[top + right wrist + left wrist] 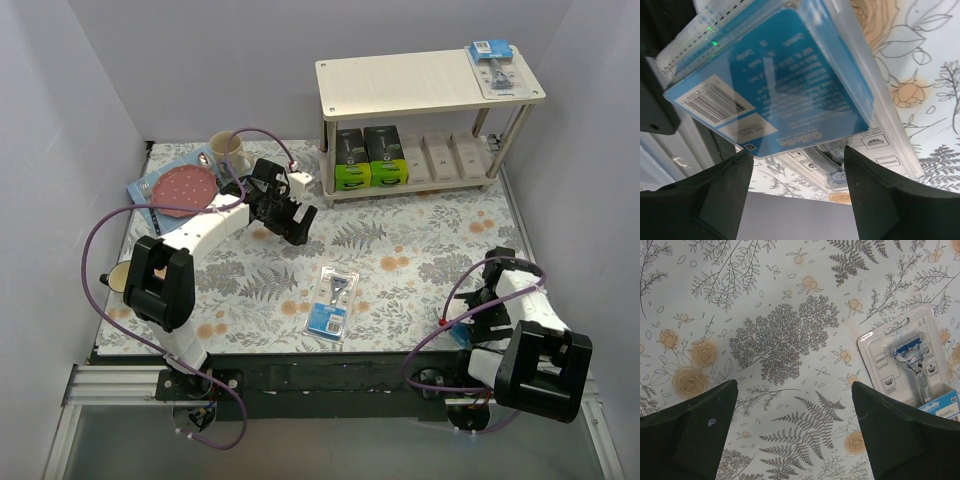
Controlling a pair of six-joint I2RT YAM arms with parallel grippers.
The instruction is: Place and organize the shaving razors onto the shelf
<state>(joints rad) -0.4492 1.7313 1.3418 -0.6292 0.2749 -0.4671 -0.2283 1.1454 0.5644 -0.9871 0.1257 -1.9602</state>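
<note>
Plainly left gripper (794,386) gapes near a blister pack (907,362); right gripper (799,152) is open at another pack (775,80), not clamping it

In the left wrist view the blister pack (905,360) is running off the right edge, one corner hiding behind a finger (905,440). In the right wrist view a second blister pack (775,75) is getting cropped along the top, its fine print blurring.

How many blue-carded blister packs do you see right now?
3 blister packs: one on the shelf's top board, right end; one flat on the table, front centre; one at the right fingers. A blue edge under the pink plate is a placemat.
</note>
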